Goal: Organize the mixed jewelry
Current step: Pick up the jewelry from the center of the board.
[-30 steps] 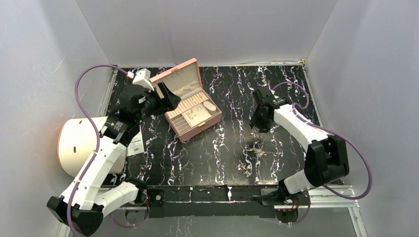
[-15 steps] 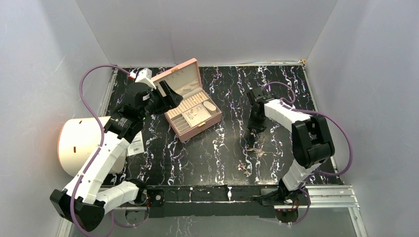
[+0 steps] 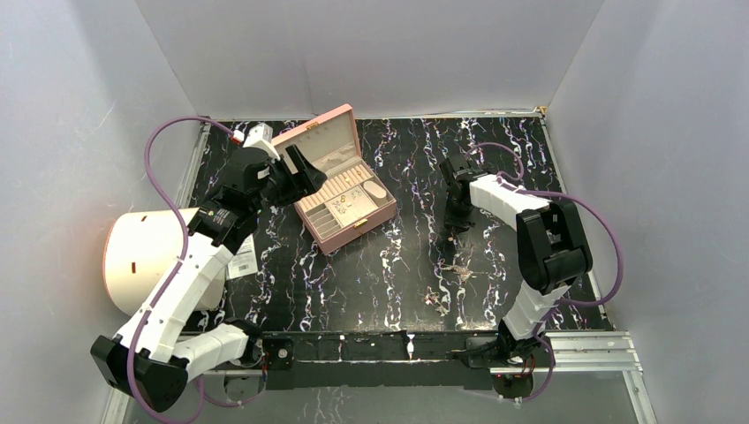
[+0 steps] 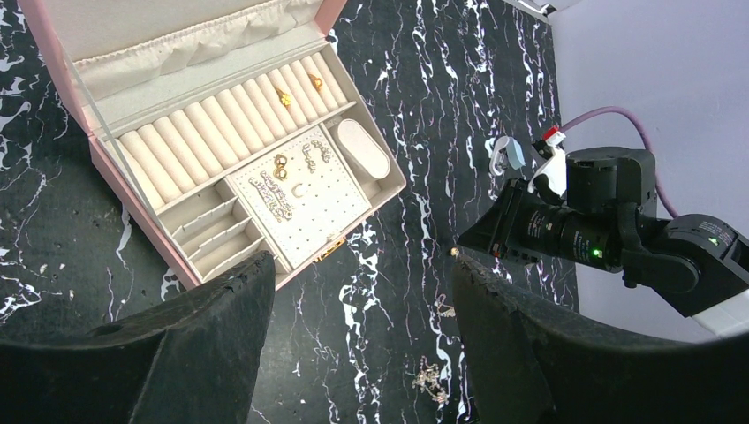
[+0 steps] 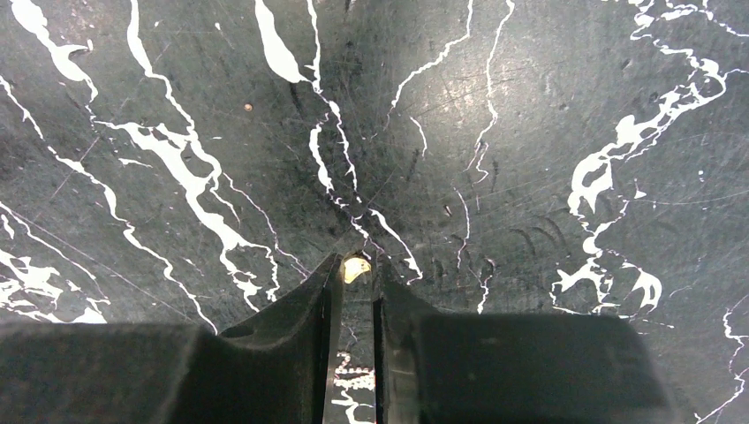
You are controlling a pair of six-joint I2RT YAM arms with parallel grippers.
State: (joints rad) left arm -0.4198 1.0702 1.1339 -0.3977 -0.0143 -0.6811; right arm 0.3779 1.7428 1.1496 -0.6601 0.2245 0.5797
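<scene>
A small gold piece [image 5: 356,268] lies on the black marbled table between the tips of my right gripper [image 5: 358,263]. The jaws stand only a narrow slot apart around it, and it touches the left fingertip [image 5: 334,274]. From above, the right gripper [image 3: 454,226] points down at the table's right middle. More mixed jewelry lies loose nearer the front: a silvery chain tangle [image 3: 457,269] and a small cluster [image 3: 435,302]. My left gripper [image 3: 305,172] hovers wide open and empty over the open pink box [image 3: 350,238], which holds rings and chains [image 4: 284,181].
A white paper tag [image 3: 242,258] lies at the left edge beside a large pale round object [image 3: 141,256]. The box lid [image 3: 318,132] stands up at the back. The right arm's purple cable [image 3: 609,247] loops over the table's right side.
The right gripper slid slightly left and down to the gold piece, and its jaws narrowed around it. The right arm's elbow swung inward. The left arm barely moved.
</scene>
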